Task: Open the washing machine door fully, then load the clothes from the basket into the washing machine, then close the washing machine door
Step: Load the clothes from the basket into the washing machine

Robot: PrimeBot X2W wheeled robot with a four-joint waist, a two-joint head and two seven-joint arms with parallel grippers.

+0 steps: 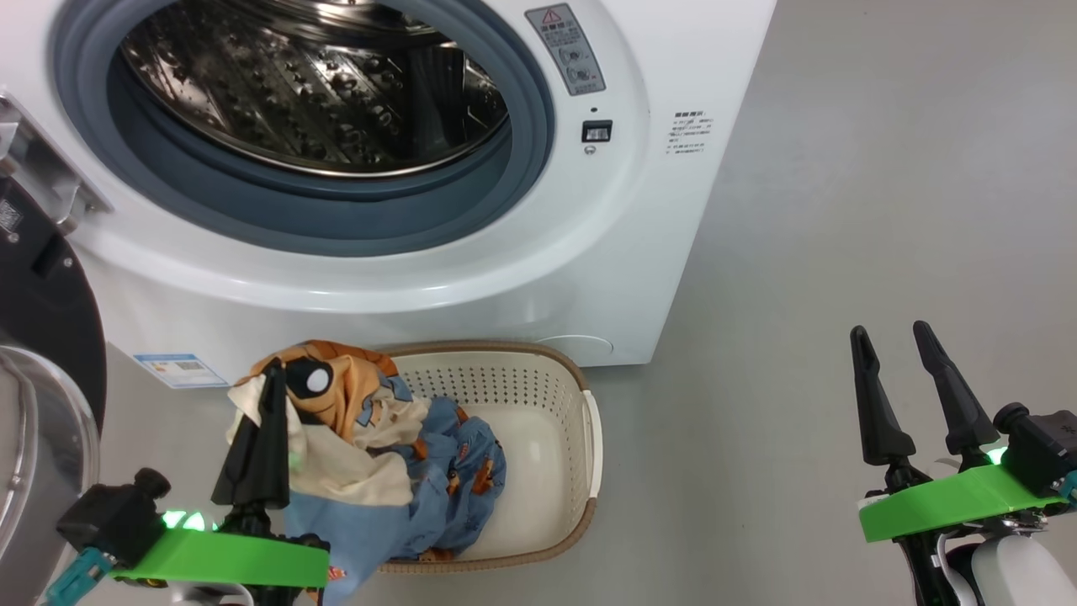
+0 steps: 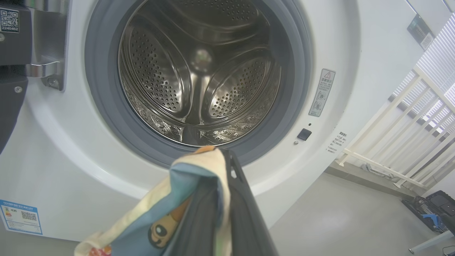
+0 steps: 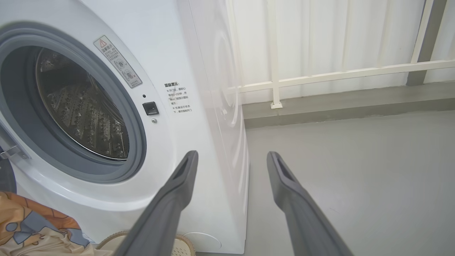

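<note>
The washing machine (image 1: 505, 252) stands with its steel drum (image 2: 199, 78) exposed; the washing machine door (image 1: 42, 337) hangs swung out at the left. In front sits the cream basket (image 1: 580, 404). The clothes (image 1: 370, 438), cream-orange and light blue, bunch at its left side and are pulled up over the rim. My left gripper (image 1: 273, 374) is shut on the clothes (image 2: 185, 199), the fabric draped over its fingers (image 2: 241, 199) below the drum mouth. My right gripper (image 1: 890, 330) stands open and holds nothing, out over the floor to the right of the machine (image 3: 192, 53).
The grey floor (image 1: 841, 210) stretches to the right of the machine. A white railing (image 3: 320, 76) runs along the wall behind it. The basket's right half shows bare plastic. A blue label (image 1: 181, 369) sits at the machine's lower front corner.
</note>
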